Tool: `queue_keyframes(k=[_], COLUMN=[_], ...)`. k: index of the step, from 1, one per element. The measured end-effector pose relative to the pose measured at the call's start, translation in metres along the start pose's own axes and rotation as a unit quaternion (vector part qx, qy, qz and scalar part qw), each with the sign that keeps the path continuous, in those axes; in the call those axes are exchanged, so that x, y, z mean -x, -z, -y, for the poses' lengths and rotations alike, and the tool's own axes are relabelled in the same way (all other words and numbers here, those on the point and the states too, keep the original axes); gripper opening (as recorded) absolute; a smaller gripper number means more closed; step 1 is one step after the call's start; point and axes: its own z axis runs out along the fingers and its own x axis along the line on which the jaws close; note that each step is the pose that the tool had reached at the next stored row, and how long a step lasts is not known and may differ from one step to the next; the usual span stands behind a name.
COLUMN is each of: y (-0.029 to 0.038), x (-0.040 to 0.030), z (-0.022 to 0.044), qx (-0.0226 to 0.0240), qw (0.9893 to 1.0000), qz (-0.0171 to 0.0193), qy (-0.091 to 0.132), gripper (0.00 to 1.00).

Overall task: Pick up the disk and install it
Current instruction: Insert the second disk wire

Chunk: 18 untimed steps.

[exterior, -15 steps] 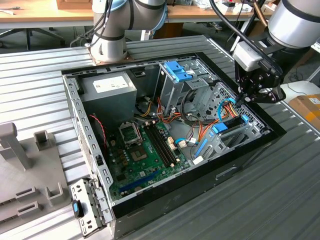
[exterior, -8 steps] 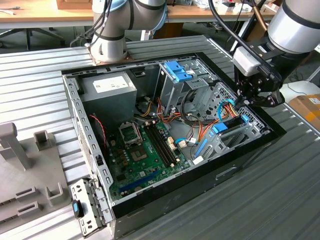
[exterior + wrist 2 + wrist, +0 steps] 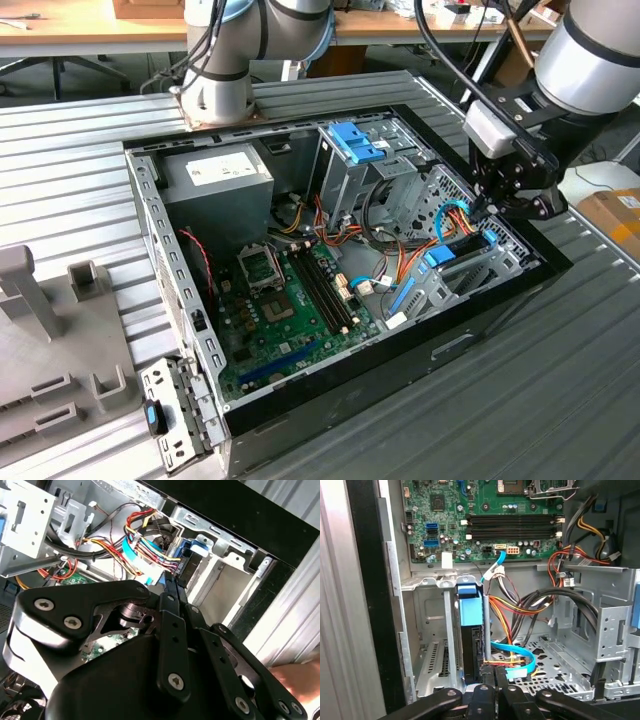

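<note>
The disk [image 3: 471,630] stands on edge in a metal bay [image 3: 432,630] at the case's side wall, with its blue carrier rail uppermost and its dark edge below. In the exterior view the disk [image 3: 462,248] sits in the bay at the case's right end. My gripper [image 3: 495,676] is shut, its two fingertips pressed together at the cabled end of the disk, with nothing between them. In the second wrist view the gripper [image 3: 172,584] points at the disk's blue end [image 3: 189,560], where the wires plug in. The arm reaches in from the exterior view's right, placing the gripper [image 3: 482,212] just above the bay.
Bundled power cables [image 3: 520,605] and a flat blue data cable [image 3: 517,657] crowd the space beside the disk. Further in are the green motherboard [image 3: 290,300], the power-supply box [image 3: 215,175] and an upright cage with a blue latch [image 3: 352,140]. A hand [image 3: 295,680] shows outside the case.
</note>
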Motion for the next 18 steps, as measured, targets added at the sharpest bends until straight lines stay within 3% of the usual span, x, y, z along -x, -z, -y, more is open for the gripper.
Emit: queue_keyframes(k=[1,2,3,4,7,15,18], y=[-0.0002,-0.0007,-0.0013,-0.002,-0.0027,-0.0027,-0.0027], x=[0.0,-0.0001,-0.0001,-0.0003,-0.0006,-0.0006,-0.0006], z=[-0.0001,-0.0002,-0.0005,-0.0011,-0.004,-0.0044,-0.0044], qx=[-0.0004,-0.0012,-0.0017,-0.0018,-0.0019,-0.0016,-0.0016], qw=[1.0,0.9998,0.9997,0.9996,0.9996,0.9996,0.9996], qz=[-0.0047,-0.0174,-0.0252,-0.0276,-0.0291,-0.0263,-0.0263], qy=[0.0,0.002,0.004,0.004,0.005,0.004,0.004], gripper=[0.15,0.15,0.15,0.15,0.15,0.16,0.28])
